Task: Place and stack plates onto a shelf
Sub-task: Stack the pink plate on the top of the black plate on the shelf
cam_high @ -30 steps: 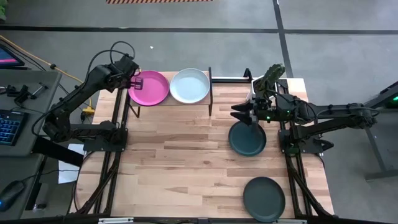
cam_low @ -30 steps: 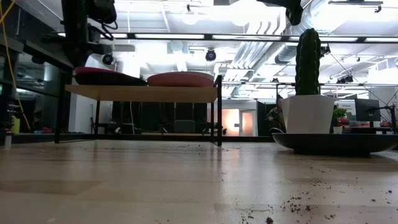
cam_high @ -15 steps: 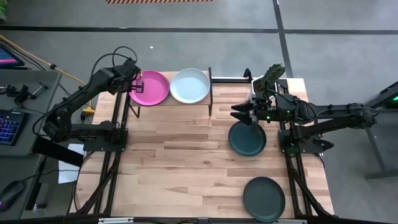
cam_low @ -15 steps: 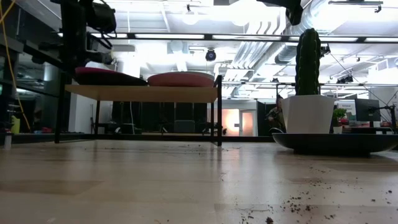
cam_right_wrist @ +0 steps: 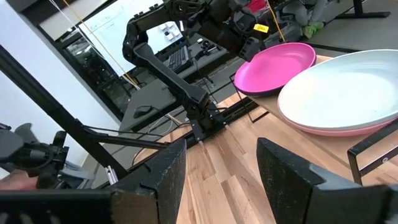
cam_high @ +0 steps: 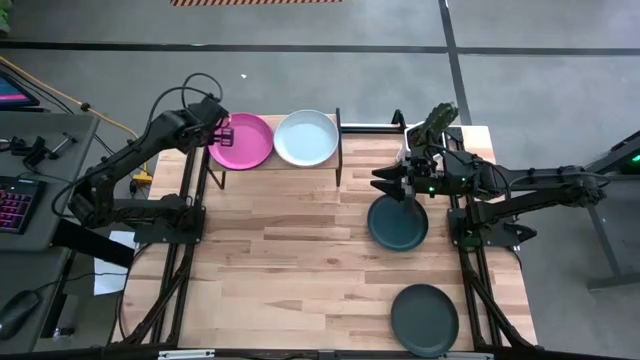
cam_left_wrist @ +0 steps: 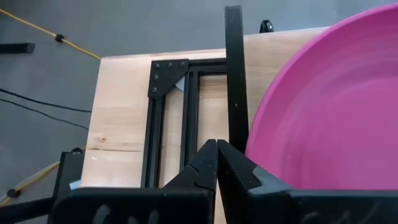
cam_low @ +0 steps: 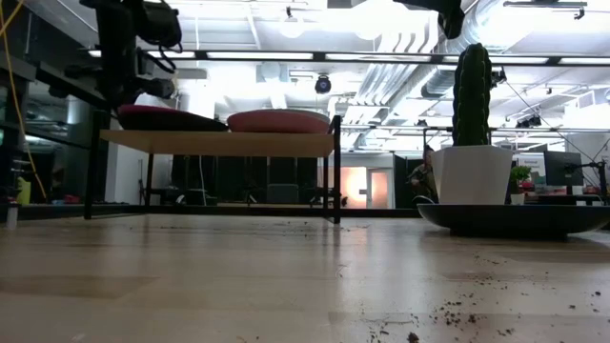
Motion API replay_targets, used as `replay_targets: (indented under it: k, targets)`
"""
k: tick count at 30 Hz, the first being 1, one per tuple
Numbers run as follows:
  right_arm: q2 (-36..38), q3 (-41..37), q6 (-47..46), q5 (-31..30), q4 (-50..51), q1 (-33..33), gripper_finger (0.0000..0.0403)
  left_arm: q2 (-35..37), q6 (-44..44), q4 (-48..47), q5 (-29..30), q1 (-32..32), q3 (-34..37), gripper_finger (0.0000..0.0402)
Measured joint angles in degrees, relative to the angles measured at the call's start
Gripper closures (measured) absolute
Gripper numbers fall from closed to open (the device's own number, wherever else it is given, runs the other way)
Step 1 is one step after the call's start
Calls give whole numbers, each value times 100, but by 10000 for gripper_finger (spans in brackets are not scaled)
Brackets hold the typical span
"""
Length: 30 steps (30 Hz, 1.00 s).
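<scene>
While the left claw [cam_high: 222, 130] sits closed beside the magenta plate [cam_high: 241, 141] on the shelf [cam_low: 214, 142], the right claw [cam_high: 385, 181] hangs open above the teal plate [cam_high: 397, 223].

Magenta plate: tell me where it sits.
High view: the magenta plate lies on the shelf's left end, beside the white plate, with the left hand at its outer edge.
</scene>
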<state>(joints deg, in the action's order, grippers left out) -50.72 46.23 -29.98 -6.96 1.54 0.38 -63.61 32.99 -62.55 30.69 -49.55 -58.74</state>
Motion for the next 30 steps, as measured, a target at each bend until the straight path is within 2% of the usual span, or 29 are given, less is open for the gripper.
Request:
replay_targets:
  k: [14,20,24,30]
  targets:
    - [0,1,36,-186,-1,0,224,5,93,374,114,174,-2,401]
    - [0,0,37,-188,-1,-2,224,127,-24,943,-53,180,-11,401]
    - [0,-1,37,-188,-1,-1,224,143,-151,903,-29,232,-11,401]
    - [0,1,37,-188,-2,-2,224,299,-167,425,441,326,-11,401]
